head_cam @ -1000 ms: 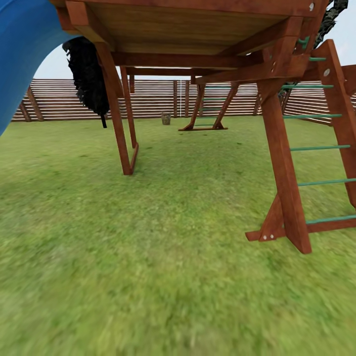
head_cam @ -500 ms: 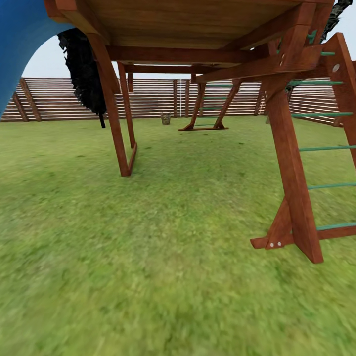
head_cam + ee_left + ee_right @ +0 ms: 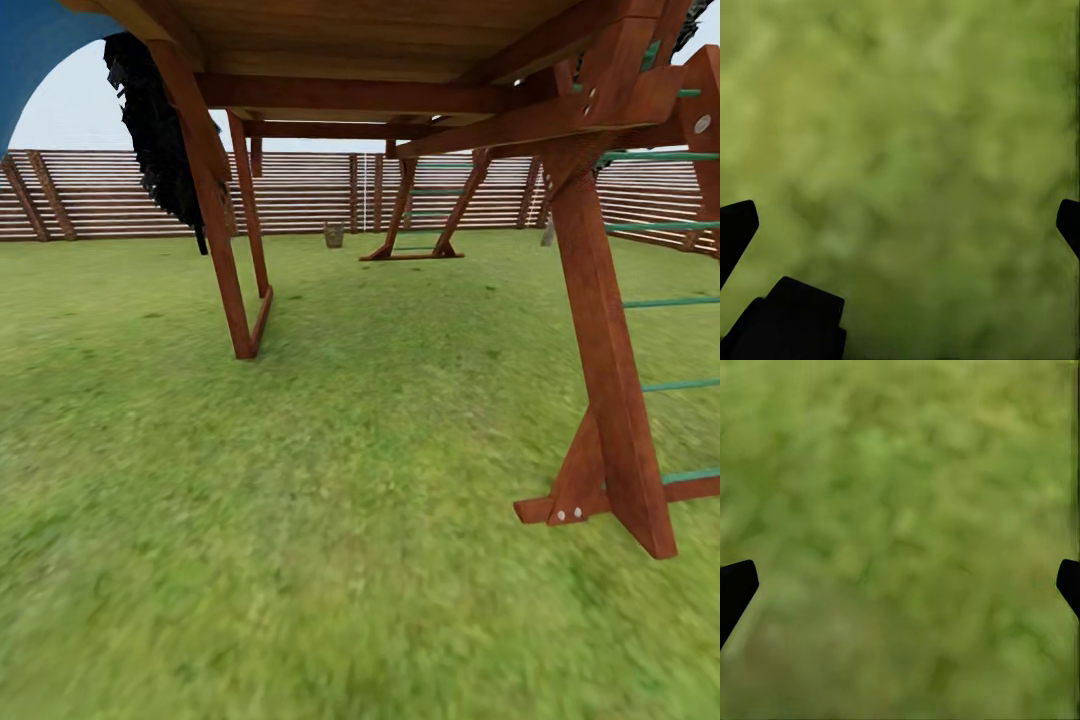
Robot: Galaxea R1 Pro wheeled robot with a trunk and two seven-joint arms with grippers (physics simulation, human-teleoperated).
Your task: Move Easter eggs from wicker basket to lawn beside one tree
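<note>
Far across the lawn (image 3: 330, 480), by the fence (image 3: 300, 195), stands the wicker basket (image 3: 334, 235), likely light and stiff, best left standing while both tools, fingers spread wide, lift its eggs.

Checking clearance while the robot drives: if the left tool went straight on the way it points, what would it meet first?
Probably the lawn: blurred grass lies between the open left tool's fingertips. Distance unclear.

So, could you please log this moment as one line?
phase: driving under playset | wicker basket far ahead by fence | left hand open | right hand open, both over lawn
</note>
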